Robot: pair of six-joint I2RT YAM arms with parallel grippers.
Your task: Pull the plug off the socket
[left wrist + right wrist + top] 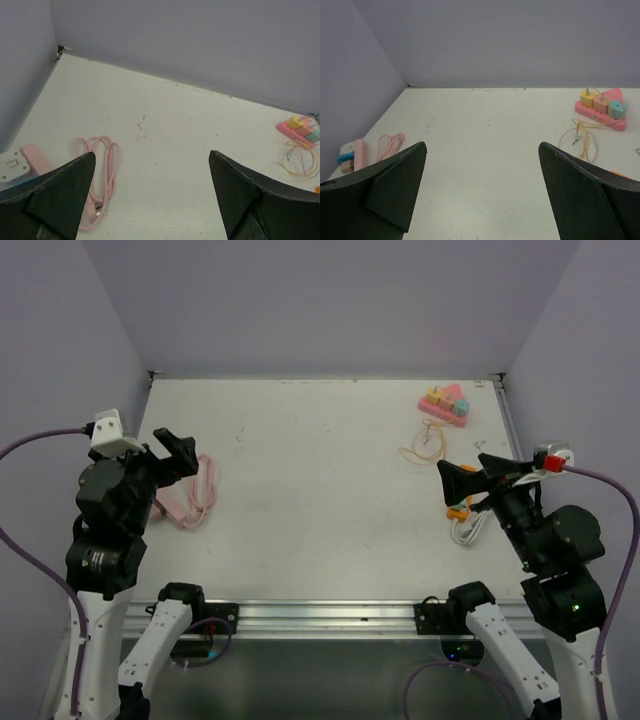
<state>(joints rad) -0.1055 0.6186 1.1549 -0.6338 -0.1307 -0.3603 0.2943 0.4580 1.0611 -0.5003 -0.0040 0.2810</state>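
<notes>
The pink socket strip (446, 408) lies at the table's back right, with a yellow plug (586, 97), an orange plug (600, 103) and a teal plug (617, 106) seated in it. The strip also shows at the right edge of the left wrist view (295, 129). My left gripper (178, 452) hovers open over the left side of the table, far from the strip, its fingers (151, 153) empty. My right gripper (470, 472) is open too, in front of the strip and short of it, with nothing between its fingers (482, 144).
A coiled pink cable (195, 495) lies under the left gripper, beside a white adapter (11, 165) with a pink block (34, 157). A thin yellow cable (425, 445) lies just in front of the strip. A white cable (467, 531) with an orange piece (457, 510) sits below the right gripper.
</notes>
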